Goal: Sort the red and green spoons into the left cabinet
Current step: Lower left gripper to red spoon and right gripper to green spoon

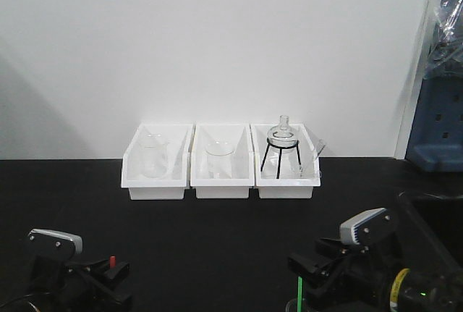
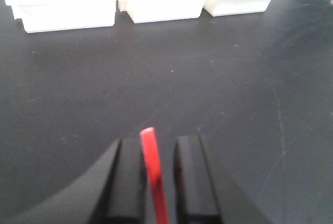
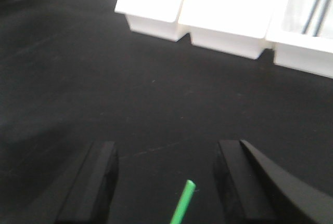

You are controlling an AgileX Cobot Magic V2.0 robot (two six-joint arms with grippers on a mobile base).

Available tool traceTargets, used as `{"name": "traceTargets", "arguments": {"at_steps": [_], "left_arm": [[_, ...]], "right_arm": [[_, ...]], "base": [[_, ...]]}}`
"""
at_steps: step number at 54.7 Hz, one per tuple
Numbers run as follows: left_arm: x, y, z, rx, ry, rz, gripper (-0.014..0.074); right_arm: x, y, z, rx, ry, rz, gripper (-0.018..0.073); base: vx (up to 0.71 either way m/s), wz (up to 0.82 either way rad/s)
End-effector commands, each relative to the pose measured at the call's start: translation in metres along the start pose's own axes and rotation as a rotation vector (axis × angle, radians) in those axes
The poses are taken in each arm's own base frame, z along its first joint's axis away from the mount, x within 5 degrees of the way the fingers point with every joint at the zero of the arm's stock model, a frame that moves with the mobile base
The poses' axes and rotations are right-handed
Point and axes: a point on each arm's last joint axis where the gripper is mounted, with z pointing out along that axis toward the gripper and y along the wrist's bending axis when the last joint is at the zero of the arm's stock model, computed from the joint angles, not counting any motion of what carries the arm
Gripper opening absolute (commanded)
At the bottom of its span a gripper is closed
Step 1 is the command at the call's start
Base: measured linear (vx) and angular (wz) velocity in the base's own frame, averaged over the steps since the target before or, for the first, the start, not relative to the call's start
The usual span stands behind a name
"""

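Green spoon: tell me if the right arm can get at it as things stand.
Probably yes. The handle of the green spoon stands between the open jaws of the right gripper, touching neither, with nothing else between; closing should catch it.

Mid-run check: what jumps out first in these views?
The red spoon stands between the partly open jaws of the left gripper, and the green spoon pokes up inside the wide-open right gripper. Behind them, three white bins of glassware line the far edge of the black table.
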Motion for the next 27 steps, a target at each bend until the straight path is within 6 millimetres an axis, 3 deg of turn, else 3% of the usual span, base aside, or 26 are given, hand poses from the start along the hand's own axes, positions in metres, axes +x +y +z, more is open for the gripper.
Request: {"name": "traceTargets", "arguments": {"at_steps": [1,27], "left_arm": [[-0.026,-0.005,-0.003,0.032,-0.143,-0.001,0.0206],[-0.026,-0.005,-0.003,0.032,-0.142,-0.001,0.0182]], "right_arm": [[-0.022,0.001,0.004,0.023,-0.088,0.004,0.0468],[0.005,0.001,0.023,0.013,-0.011,0.014,0.0449]], "base": [[0.00,0.00],[0.00,0.00]]}}
